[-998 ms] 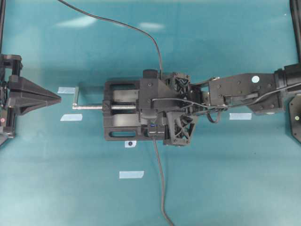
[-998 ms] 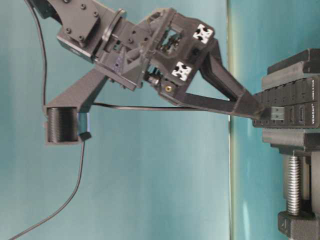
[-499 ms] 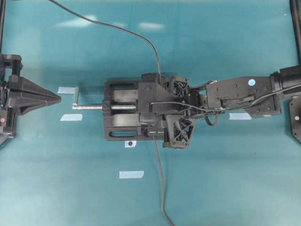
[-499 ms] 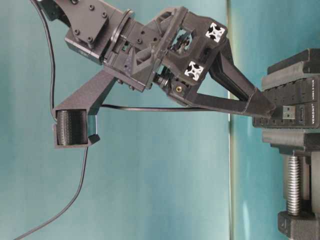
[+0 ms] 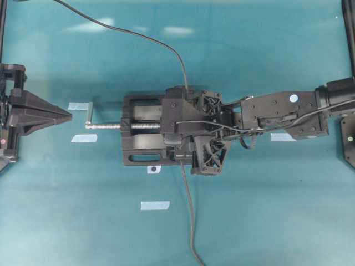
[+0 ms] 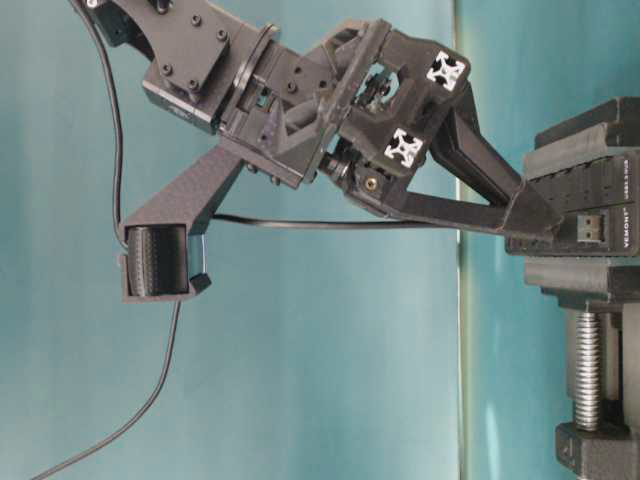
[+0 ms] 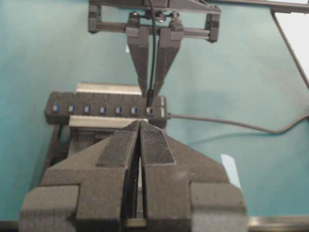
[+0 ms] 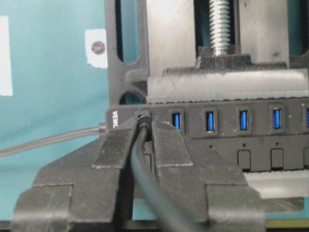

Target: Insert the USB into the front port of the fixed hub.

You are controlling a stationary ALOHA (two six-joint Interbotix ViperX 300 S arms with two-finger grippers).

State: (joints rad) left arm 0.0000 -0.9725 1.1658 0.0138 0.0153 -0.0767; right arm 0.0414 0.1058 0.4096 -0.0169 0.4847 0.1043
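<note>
The fixed hub [image 8: 231, 126] lies clamped in a black vise [image 5: 141, 133], its blue slots in a row. My right gripper [image 8: 144, 124] is shut on the USB [image 8: 143, 117], a small black plug pressed against the end slot next to the white lettering. The table-level view shows the USB [image 6: 591, 226] at the hub [image 6: 575, 190] face, just past the right gripper [image 6: 545, 222]. How deep it sits is hidden by the fingers. Its thin cable [image 8: 145, 169] trails back between the pads. My left gripper [image 5: 67, 115] stays far left, shut and empty; it appears again as the left gripper [image 7: 140, 124].
The vise's silver screw handle [image 5: 91, 119] points left toward the left gripper. The hub's own fixed cable [image 5: 189, 216] runs to the near table edge. The plug's cable [image 5: 138, 36] arcs off the far edge. Several tape marks [image 5: 155, 205] dot the teal mat.
My right gripper has lowered the plug slightly at the hub's lettered end. The left gripper has not moved.
</note>
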